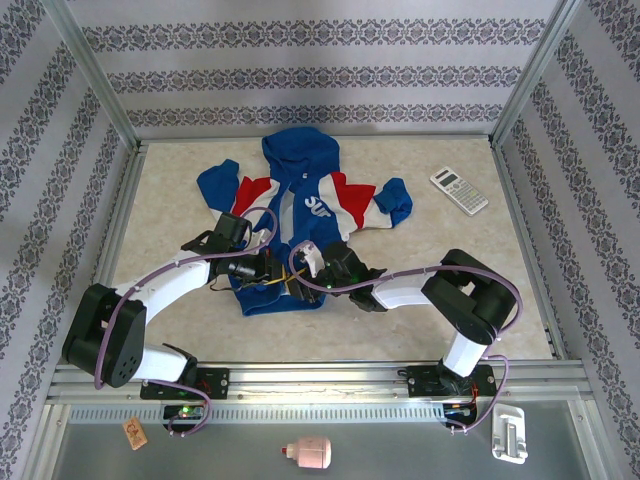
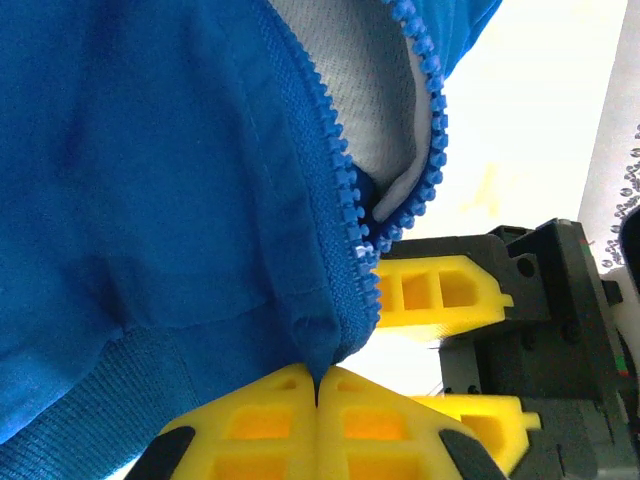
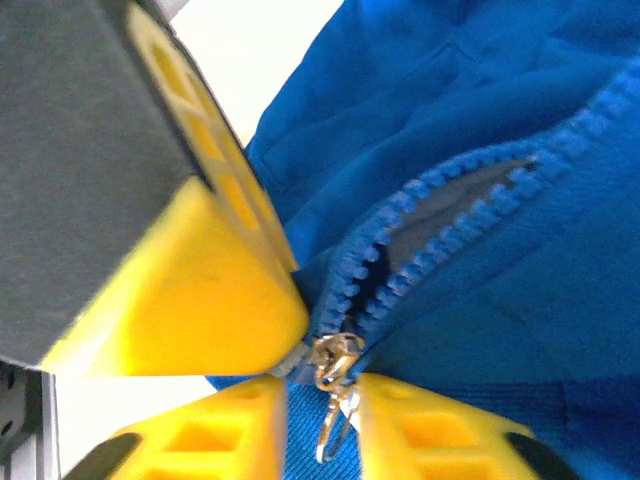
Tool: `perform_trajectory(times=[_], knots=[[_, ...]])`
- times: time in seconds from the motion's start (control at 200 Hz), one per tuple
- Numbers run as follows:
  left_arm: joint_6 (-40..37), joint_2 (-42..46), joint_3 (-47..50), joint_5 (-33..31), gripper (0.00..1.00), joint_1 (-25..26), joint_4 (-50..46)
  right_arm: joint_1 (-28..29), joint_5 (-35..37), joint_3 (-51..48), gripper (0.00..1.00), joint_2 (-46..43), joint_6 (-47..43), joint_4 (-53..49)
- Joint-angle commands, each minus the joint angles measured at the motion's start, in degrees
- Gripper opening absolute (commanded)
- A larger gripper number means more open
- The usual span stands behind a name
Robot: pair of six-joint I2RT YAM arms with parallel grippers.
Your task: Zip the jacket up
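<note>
Striped floral wallpaper walls (image 1: 320, 60), beige marbled tabletop (image 1: 430, 235), aluminium frame posts (image 1: 92, 70)

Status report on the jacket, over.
Left tool shut on hem of small royal-blue hooded fabric jacket. Right tool around silver metal zipper pull, grip unclear. Zipper teeth apart beyond it. Nothing blocking.

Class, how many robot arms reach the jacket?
2. The left arm comes from the lower left, the right arm from the lower right; both meet at the jacket hem.
</note>
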State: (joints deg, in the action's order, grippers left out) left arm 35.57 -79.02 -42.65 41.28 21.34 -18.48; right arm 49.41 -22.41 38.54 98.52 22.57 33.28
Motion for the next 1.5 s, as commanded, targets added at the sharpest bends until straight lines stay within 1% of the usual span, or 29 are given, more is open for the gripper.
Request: perform_trajectory(times=[0.0,0.09,0.225,0.585,0.734,0.924,1.209,1.494], knots=[[-0.33,1.08,0.47,-0.69,0.00,0.63,0.29,0.78,1.21,0.39,0.14,-0.64,-1.20,-1.43],[-0.67,0.98,0.39,-0.71,0.00,0.64,-0.05,0.78,1.29,0.05,0.06,-1.52,-2.11,-2.41],[-1.02,0.77,0.38,-0.57,0.00,0.64,-0.24,0.77,1.92,0.00,0.00,-3.09,-3.92,-4.94],[-3.79,0.65,0.43,-0.57,0.00,1.99,-3.14,0.78,2.27,3.87,0.00,-5.13,-8.80,-15.69],[-5.39,0.28,0.12,-2.29,0.00,2.89,-5.79,0.76,4.17,6.25,0.00,-5.61,-11.31,-21.72],[-6.56,-0.04,0.07,-2.96,0.00,3.94,-7.30,0.78,7.10,9.33,0.00,-5.97,-14.86,-28.70],[-7.14,0.86,0.85,-3.00,0.00,4.32,-8.15,0.43,8.83,10.50,0.00,-5.93,-14.27,-29.64],[-7.80,2.50,2.32,-2.23,0.00,5.02,-7.67,-1.74,6.82,10.23,0.00,-6.41,-10.50,-27.83]])
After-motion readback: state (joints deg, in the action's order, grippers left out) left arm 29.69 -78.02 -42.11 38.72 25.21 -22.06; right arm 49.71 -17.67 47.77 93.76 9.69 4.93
